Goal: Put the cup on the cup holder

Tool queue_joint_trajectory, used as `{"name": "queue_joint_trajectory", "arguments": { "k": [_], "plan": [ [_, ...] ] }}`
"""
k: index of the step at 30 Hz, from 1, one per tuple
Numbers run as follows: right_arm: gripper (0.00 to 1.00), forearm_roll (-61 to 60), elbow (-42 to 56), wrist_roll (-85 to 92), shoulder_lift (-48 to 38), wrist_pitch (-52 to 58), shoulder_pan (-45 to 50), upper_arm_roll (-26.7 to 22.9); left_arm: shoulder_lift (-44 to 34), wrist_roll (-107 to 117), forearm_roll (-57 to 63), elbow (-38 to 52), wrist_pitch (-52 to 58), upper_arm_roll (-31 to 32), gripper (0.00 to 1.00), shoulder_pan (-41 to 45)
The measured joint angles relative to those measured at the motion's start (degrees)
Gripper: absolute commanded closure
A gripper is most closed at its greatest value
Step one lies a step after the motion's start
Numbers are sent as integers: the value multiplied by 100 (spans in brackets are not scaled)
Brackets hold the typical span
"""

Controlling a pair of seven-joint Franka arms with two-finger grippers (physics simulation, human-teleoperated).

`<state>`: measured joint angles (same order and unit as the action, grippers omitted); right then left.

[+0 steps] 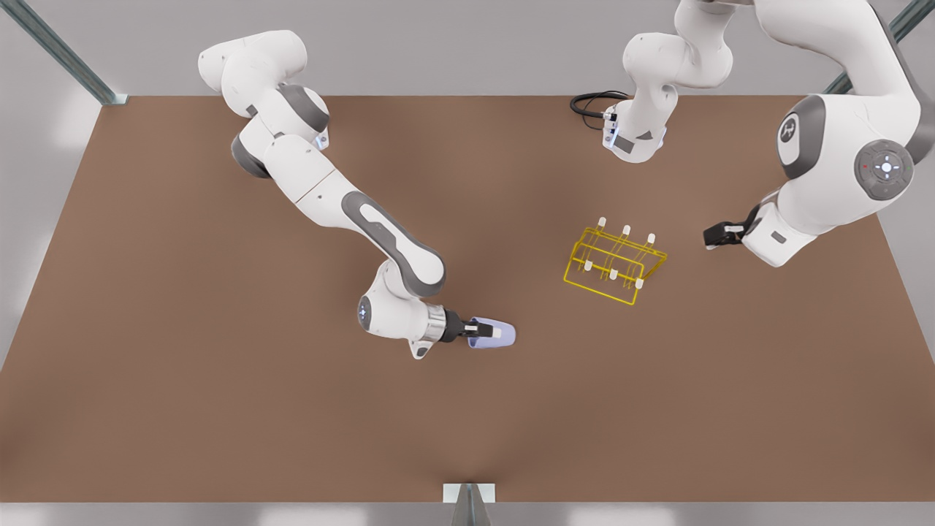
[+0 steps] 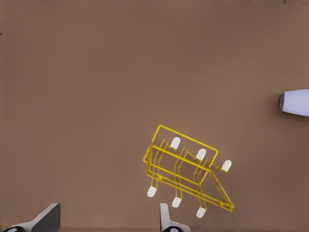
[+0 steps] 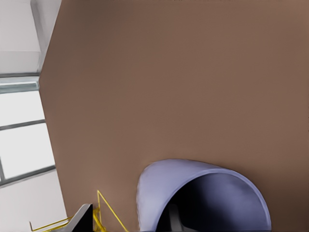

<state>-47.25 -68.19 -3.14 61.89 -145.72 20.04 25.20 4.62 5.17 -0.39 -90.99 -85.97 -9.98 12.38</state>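
Right gripper [image 1: 488,331] fingers stood open around the rim wall of the small lavender-blue tapered cup [image 1: 502,334] sideways, with the yellow wire cup holder [image 1: 612,267] at two o'clock. Left gripper [image 1: 710,235] waited, fingers spread.

Bare brown table [image 1: 219,409], black coiled cable [image 1: 588,102] at its far edge, grey metal struts [image 1: 62,51] at the corners.

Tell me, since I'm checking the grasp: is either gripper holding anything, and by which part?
The right gripper holds nothing yet, its fingers apart on either side of the cup's rim wall, one inside the mouth. The left gripper hangs open beside the cup holder, holding nothing.
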Motion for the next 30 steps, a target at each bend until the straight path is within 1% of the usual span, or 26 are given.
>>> {"name": "queue_joint_trajectory", "arguments": {
  "k": [4, 7, 9, 11, 12, 13, 15, 16, 18, 20, 22, 23, 25, 30],
  "plan": [
    [0, 155, -64, -71, -20, -15, -80, 0, 23, 45, 0, -1, -5, 0, 0, 7],
    [0, 352, -341, -88, -173, 39, -302, -7, 23, 121, -3, -34, 3, 43, 0, 24],
    [0, 451, -589, -64, -379, 193, -535, -29, 81, 319, -15, -155, -11, 405, 0, -176],
    [0, 628, -655, -40, -703, 576, -786, -273, 402, 686, -46, -107, -108, 836, 0, -136],
    [0, 765, -671, -23, -1009, 846, -895, -531, 695, 918, -67, 114, -155, 1010, 0, 26],
    [0, 949, -686, 7, -1450, 1135, -1045, -881, 1127, 1200, -83, 540, -194, 1197, 0, 197],
    [0, 1522, -872, 150, -2530, 1614, -1479, -1637, 1863, 1846, -98, 1256, -306, 1361, 0, 725],
    [0, 1974, -1027, 222, -3143, 1830, -1687, -1890, 2155, 2207, -93, 1414, -451, 1384, 0, 1036],
    [0, 3038, -1290, 267, -4085, 2416, -1943, -2104, 2595, 2997, -82, 1534, -854, 1402, 0, 1433],
    [0, 3791, -1675, 188, -4711, 3088, -2226, -2222, 2915, 3849, -74, 1571, -1256, 1404, 0, 1573],
    [0, 4237, -1820, 135, -4732, 3629, -2418, -2284, 3259, 4695, -70, 1803, -1620, 1401, 0, 1633],
    [0, 4357, -1584, 140, -4540, 3917, -2520, -2293, 3377, 5112, -71, 1896, -1789, 1405, 0, 1643],
    [0, 4461, -1352, 157, -4443, 4368, -2612, -2288, 3629, 5886, -76, 2167, -2105, 1401, 0, 1650],
    [0, 4532, -1256, 220, -4427, 5003, -2528, -2229, 4096, 7703, -78, 2432, -2736, 1376, 0, 1748]
  ]
}}
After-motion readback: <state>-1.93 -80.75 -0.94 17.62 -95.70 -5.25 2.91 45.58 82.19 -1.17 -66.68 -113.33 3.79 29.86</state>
